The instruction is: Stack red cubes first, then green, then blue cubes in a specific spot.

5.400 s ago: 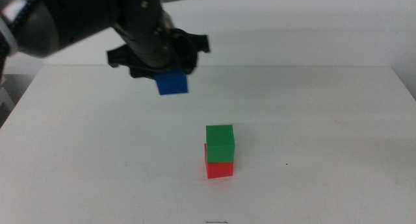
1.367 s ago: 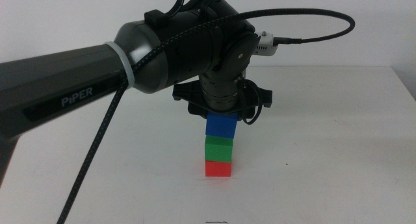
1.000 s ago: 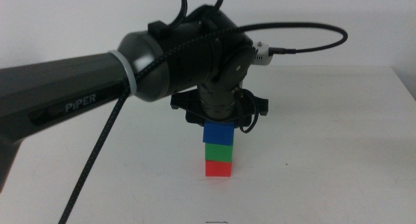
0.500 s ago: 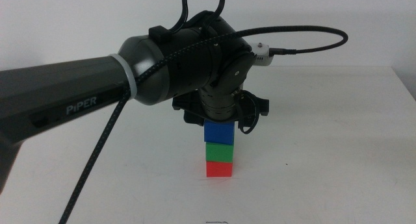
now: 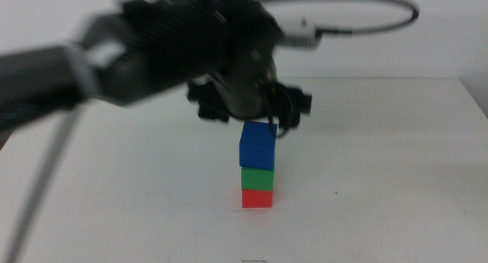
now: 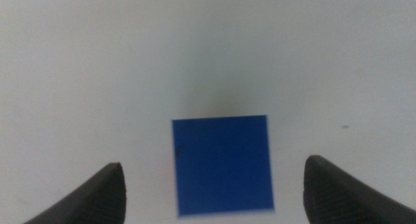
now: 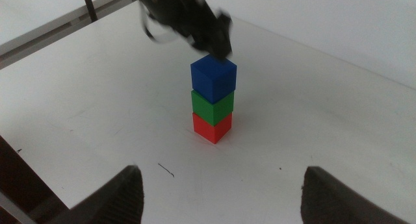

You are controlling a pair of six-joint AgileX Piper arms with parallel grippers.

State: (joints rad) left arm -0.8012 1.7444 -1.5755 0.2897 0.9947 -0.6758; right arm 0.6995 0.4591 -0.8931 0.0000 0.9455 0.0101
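A three-cube stack stands mid-table: the red cube [image 5: 258, 198] at the bottom, the green cube [image 5: 258, 178] on it, the blue cube [image 5: 258, 146] on top. My left gripper [image 5: 252, 114] hovers just above and behind the blue cube, blurred by motion, open, its jaws clear of the cube. From the left wrist, the blue cube [image 6: 223, 164] lies below between the spread jaws of the left gripper [image 6: 212, 164]. In the right wrist view the blue cube [image 7: 213, 78], green cube [image 7: 212, 104] and red cube [image 7: 212, 126] stand ahead of my open right gripper [image 7: 221, 175], which waits well back.
The white tabletop [image 5: 381, 179] ends at a far edge [image 5: 396, 78] behind the stack. A black cable [image 5: 358, 19] loops over the left arm. A dark frame [image 7: 19, 185] shows at the table's near side in the right wrist view.
My left gripper has let go of the blue cube and risen off it, moving fast. The blue cube stays on the green one.
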